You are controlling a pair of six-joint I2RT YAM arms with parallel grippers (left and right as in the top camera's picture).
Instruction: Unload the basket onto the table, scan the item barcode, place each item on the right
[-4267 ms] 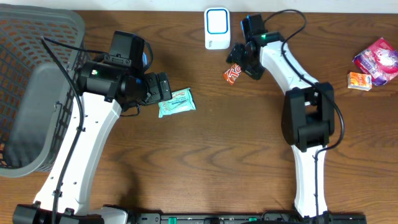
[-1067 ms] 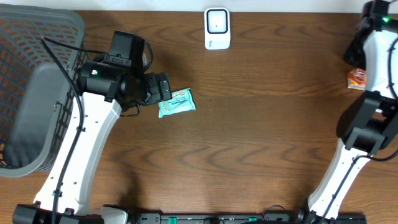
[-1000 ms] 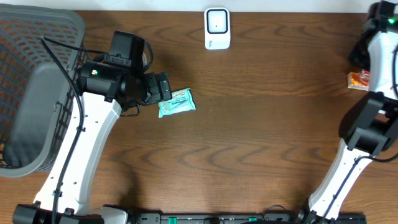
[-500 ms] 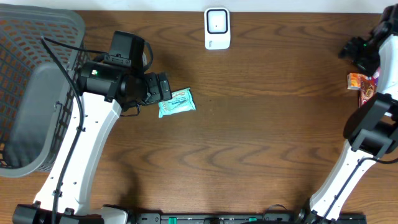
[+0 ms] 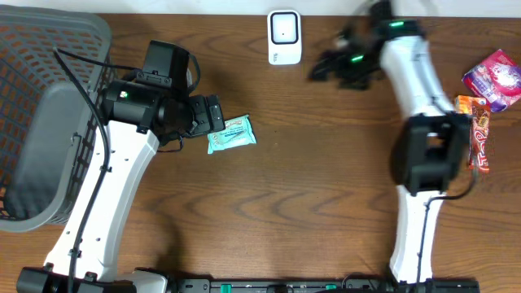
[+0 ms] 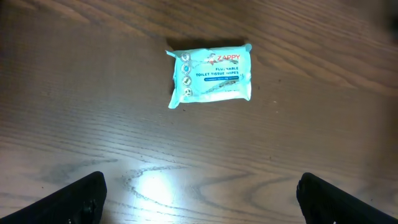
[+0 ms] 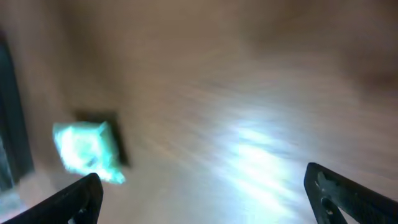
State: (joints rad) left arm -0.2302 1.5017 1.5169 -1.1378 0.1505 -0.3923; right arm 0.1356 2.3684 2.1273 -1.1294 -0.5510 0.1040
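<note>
A teal pack of wipes lies flat on the wooden table, label up. My left gripper hovers just left of it, open, with only bare wood between its fingers. The white barcode scanner stands at the table's back edge. My right gripper is blurred with motion just right of the scanner, open and holding nothing. In the right wrist view the teal pack is a smear at the lower left. A red-orange snack bar lies at the far right.
A grey mesh basket fills the left end of the table. A pink packet and a small orange box lie by the right edge near the snack bar.
My right gripper opened at the right edge, leaving the red-orange bar there, and the arm swung left to beside the scanner. The left arm and the wipes have not moved.
</note>
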